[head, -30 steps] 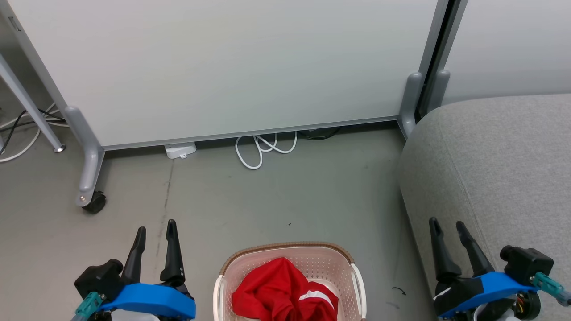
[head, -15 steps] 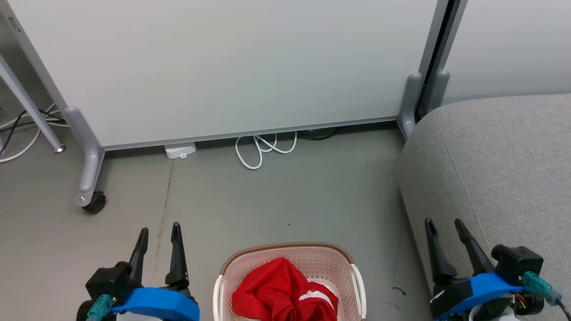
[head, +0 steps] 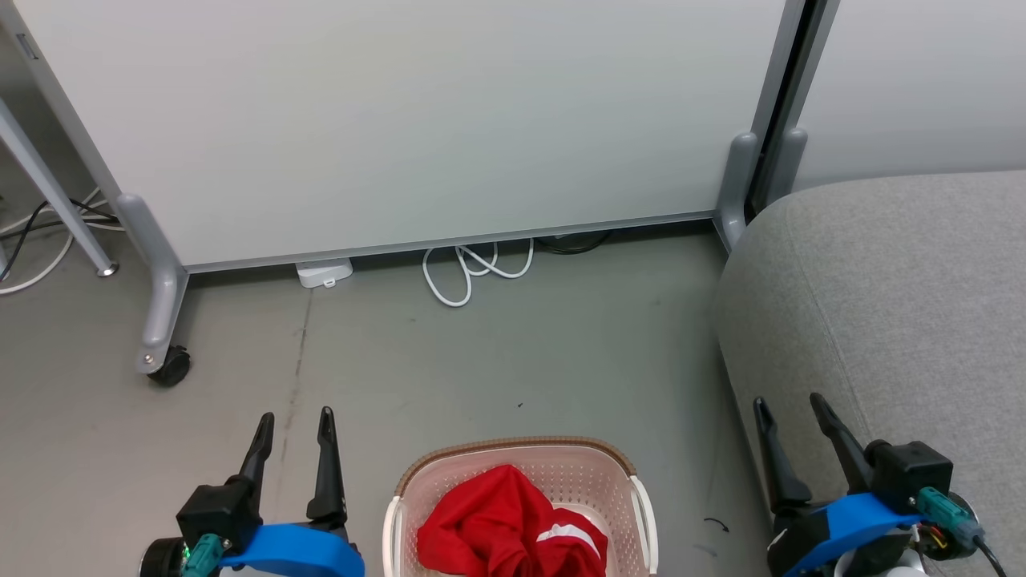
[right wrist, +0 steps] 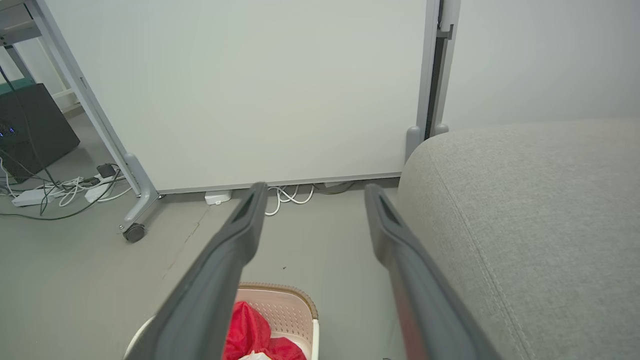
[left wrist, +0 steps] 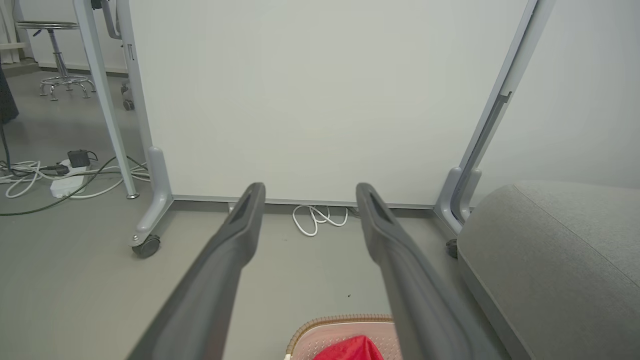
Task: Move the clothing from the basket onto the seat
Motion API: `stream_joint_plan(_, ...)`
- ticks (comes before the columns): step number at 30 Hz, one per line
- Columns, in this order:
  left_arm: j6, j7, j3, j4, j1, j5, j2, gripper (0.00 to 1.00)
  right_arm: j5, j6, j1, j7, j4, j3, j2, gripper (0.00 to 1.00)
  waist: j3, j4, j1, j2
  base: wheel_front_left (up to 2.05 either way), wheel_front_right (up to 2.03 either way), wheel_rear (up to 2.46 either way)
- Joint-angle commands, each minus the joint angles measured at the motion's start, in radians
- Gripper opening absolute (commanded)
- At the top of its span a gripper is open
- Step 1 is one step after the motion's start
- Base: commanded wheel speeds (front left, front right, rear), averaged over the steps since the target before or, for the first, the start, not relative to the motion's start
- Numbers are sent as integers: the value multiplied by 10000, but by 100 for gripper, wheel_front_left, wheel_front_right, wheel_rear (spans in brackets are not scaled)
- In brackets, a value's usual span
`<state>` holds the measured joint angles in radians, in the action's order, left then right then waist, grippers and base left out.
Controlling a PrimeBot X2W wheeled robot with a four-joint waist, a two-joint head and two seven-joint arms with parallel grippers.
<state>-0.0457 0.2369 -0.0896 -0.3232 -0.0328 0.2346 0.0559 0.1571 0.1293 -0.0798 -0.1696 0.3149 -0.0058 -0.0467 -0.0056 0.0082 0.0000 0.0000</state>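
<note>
Both claws idle, nothing held. Left gripper (head: 296,414) is at the near-left of the floor (head: 561,353), fingers spread wide and pointing away from the robot, just left of the basket (head: 513,443). Right gripper (head: 787,401) is at the near-right, also spread wide and empty, by the rounded side of the seat (head: 898,304). Neither touches basket or fabric.

Basket is on the floor between the two grippers, cut off by the near edge of the head view. Pink wall with holes, brown rim. The clothing (head: 497,521) is in it: red, bunched in a heap, white stripe on its right side. What shows of it is inside the rim.

Seat is right of the basket, apart from it, with a strip of floor between. Grey fabric, stitched seam running along the top. It runs from the near-right back to the partition.

Farther out: a looped white cable (head: 469,272) and a white power block (head: 324,272) lie along the foot of the white partition (head: 401,120). The partition stands on grey legs, with a caster (head: 171,365) at far-left. More cables (head: 32,240) lie on the floor left of that leg.
</note>
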Motion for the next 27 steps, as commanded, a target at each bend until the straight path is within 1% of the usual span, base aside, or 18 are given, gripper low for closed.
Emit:
stream_joint_plan(1, 18, 86, -36, -18, -136, -186, 1, 100, -228, 22, -94, -89, -42, 11, -57, 100, -2, 3, 0, 0, 0, 0, 0)
stream_joint_plan(13, 141, 308, -62, -161, -133, -774, -22, 100, -1031, 24, -94, -234, -18, -101, -60, 100, 18, 4, 0, 0, 0, 0, 0)
stream_joint_plan(27, 133, 298, -30, -210, -165, -733, -39, 100, -901, 22, -154, -269, 56, -101, -59, 100, 59, 4, 0, 0, 0, 0, 0)
